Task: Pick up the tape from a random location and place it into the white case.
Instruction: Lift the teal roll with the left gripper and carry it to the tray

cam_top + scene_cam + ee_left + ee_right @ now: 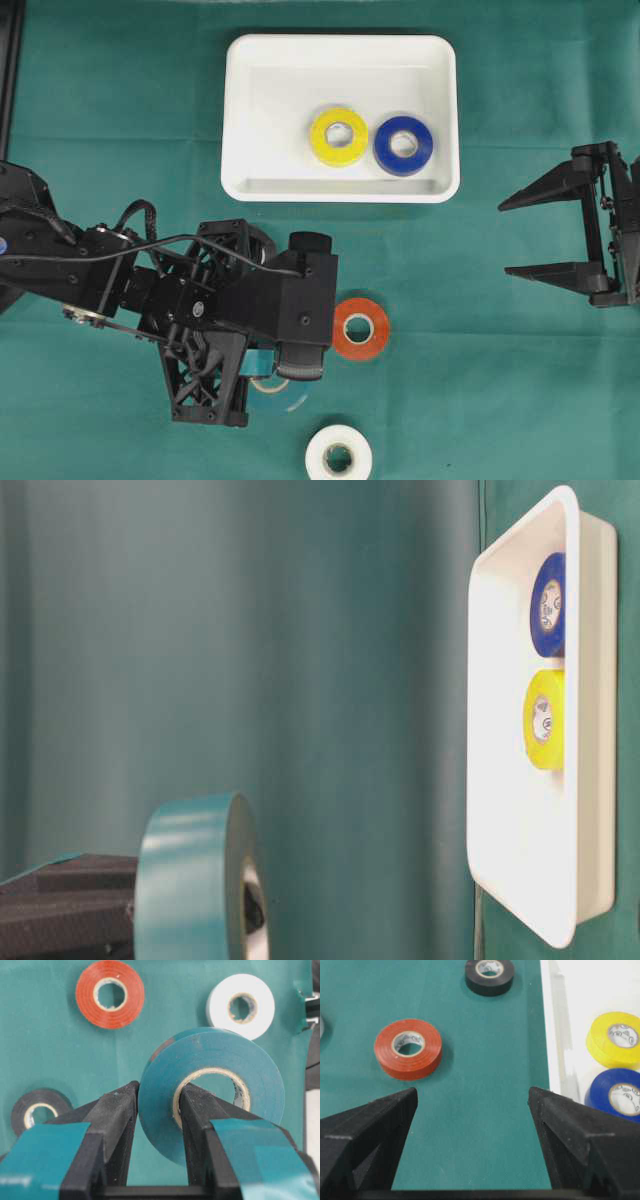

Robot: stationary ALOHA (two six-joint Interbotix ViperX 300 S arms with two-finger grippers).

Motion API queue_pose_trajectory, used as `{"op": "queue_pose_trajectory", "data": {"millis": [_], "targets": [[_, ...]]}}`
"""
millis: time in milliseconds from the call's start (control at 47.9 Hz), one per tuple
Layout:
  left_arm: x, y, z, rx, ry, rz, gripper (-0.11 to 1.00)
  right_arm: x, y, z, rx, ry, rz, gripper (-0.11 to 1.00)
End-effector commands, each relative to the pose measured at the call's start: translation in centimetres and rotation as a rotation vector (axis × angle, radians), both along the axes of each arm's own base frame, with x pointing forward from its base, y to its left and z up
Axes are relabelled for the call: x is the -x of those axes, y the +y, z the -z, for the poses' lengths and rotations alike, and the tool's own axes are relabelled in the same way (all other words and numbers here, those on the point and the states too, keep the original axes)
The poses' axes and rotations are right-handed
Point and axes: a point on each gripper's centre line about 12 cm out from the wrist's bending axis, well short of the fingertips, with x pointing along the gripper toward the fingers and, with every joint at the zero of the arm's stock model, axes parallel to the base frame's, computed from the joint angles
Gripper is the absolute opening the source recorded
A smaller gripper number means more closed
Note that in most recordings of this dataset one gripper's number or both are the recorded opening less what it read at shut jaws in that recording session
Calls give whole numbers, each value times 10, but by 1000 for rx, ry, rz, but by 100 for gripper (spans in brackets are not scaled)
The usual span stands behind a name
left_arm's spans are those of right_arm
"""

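My left gripper (159, 1089) is shut on a teal tape roll (210, 1052): one finger goes through the core, the other presses the outer wall. From overhead, only an edge of this roll (278, 397) shows under the left wrist, at the front left. The white case (240, 110) lies at the back centre with a yellow roll (339, 136) and a blue roll (403, 145) flat inside. My right gripper (505, 238) hangs open at the right, level with the case's front edge, nothing between its fingers (380, 1115).
An orange roll (360, 328) lies just right of the left wrist and a white roll (339, 456) sits at the front edge. A black roll (20, 1110) lies on the green cloth behind the left gripper. The case rim (545, 1020) is close to the right gripper.
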Motion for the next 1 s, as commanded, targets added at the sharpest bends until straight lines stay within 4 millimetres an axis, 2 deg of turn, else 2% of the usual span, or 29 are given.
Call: {"op": "queue_pose_trajectory", "data": {"millis": [0, 230, 376, 626, 981], "targets": [[3, 1, -22, 13, -62, 1, 21, -5, 0, -10, -2, -27, 0, 86], [2, 5, -22, 12, -60, -9, 21, -5, 0, -10, 0, -27, -1, 86], [0, 16, -19, 9, -53, -37, 21, -5, 0, -10, 0, -27, -1, 86], [-3, 58, -8, -7, -8, -139, 21, -5, 0, -9, 2, -22, 1, 86], [-3, 140, 4, -63, -3, -272, 21, -5, 0, -9, 18, -19, -5, 86]]}}
